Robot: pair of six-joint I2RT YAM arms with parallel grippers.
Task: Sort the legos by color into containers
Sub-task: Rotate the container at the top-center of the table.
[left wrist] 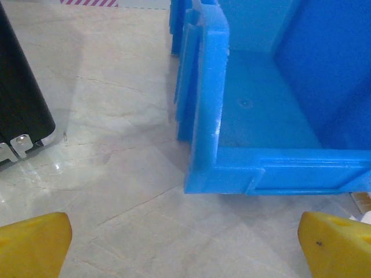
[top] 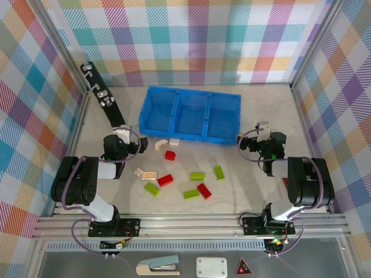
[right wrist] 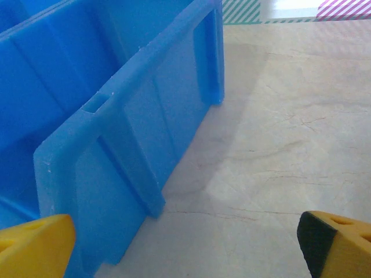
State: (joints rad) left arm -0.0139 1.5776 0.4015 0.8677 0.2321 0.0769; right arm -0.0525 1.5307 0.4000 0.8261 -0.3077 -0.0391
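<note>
Wedges of matte yellow plastic, fingertips (left wrist: 35,243) of left gripper (left wrist: 185,249), at both lower corners: jaws wide, nothing gripped, glossy veined table (left wrist: 116,174) between. Just ahead, right of the gap, rounded corner of bright blue moulded tray (left wrist: 211,87), ribbed outside, smooth flat floor inside nearest container (left wrist: 261,116). Ahead left, glossy black post (left wrist: 23,98) with metal fittings. Right gripper (right wrist: 185,243) spread just as wide, empty; tall ribbed end wall of tray close ahead of its left finger, pale stone-look surface ahead of the right. Legos (top: 170,154), small studded bricks in red, lime and cream, scattered behind and beside both jaws, outside the tray.
</note>
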